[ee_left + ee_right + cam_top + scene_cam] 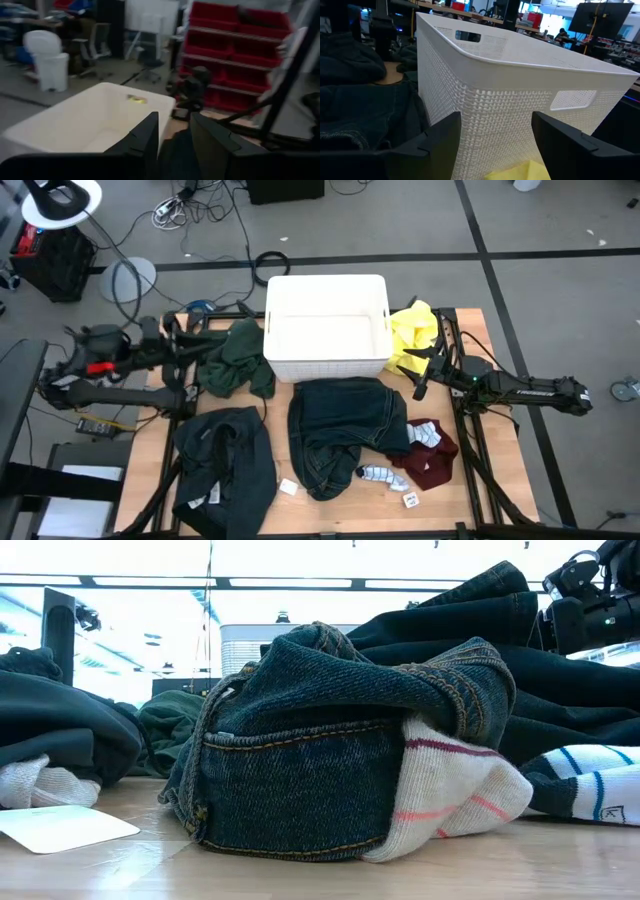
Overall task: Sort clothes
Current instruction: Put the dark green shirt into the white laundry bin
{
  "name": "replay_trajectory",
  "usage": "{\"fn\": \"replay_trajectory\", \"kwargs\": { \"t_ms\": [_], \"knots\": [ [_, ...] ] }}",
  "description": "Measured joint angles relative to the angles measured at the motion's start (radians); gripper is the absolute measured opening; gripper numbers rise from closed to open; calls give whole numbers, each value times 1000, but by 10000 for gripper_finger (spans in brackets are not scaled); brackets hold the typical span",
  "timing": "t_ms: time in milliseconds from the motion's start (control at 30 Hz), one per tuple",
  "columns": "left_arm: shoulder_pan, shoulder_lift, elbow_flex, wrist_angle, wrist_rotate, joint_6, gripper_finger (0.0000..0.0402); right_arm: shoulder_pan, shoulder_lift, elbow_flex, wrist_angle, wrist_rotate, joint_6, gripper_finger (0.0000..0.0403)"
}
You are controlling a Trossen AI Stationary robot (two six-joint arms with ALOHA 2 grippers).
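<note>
A yellow garment [413, 335] lies against the right wall of the white bin [327, 325]. A dark green garment [237, 360] lies at the bin's left. A dark navy garment [225, 470] lies near left, and blue jeans [345, 430] lie in the middle. A maroon garment [432, 463] and a striped sock [378, 474] lie near right. My right gripper [495, 145] is open and empty over the yellow garment [520, 172], pointing at the bin's wall [510, 100]. My left gripper [172, 135] is open by a narrow gap, raised at the green garment's left edge, and looks over the bin [95, 115].
The bin stands at the table's far middle edge. Small white tags [288, 487] lie near the front edge. In the low view the jeans [330, 740] and a sock [450, 790] fill the foreground. Black frame bars run along both table sides.
</note>
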Motion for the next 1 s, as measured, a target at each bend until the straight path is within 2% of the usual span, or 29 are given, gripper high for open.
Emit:
{"fn": "replay_trajectory", "kwargs": {
  "t_ms": [233, 367, 533, 633, 1000],
  "knots": [
    [0, 137, 250, -306, -184, -55, 119, 0, 0, 0, 0, 0, 0, 245],
    [0, 189, 303, -486, -283, -254, 119, 0, 0, 0, 0, 0, 0, 245],
    [0, 215, 277, -682, -287, -520, 119, 0, 0, 0, 0, 0, 0, 245],
    [0, 219, 230, -753, -274, -620, 119, 0, 0, 0, 0, 0, 0, 245],
    [30, 226, 85, -773, -219, -638, 119, 0, 0, 0, 0, 0, 0, 245]
  ]
}}
